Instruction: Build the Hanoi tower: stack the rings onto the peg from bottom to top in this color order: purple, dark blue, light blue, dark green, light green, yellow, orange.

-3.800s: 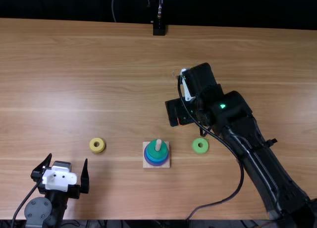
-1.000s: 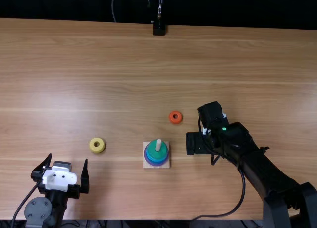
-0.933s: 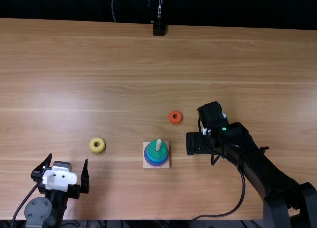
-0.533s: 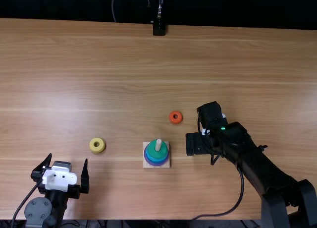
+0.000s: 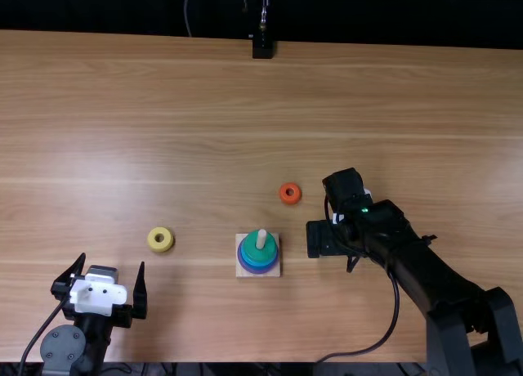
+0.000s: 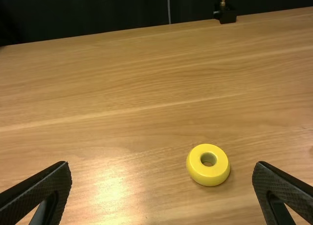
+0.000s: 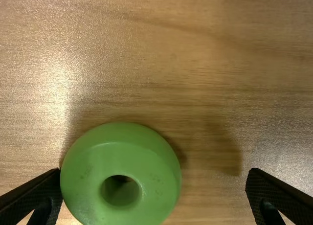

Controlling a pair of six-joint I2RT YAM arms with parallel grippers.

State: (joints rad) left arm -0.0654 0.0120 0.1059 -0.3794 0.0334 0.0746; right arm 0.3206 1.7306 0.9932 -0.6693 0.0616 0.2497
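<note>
Right wrist view: your light green ring [image 7: 120,159] lies flat on the counter [image 7: 220,63], between the right jaws, which stand released, seemingly against one jaw and well apart from its mate. Close off-centre like that and the near jaw could shove or tilt it, leaving a crooked grip that may snag on the peg [image 5: 261,239]. It's a smooth, rounded, faintly scuffed doughnut on glossy grained wood. Your left jaws stand parted, the satiny yellow ring [image 6: 208,175] beyond them.
</note>
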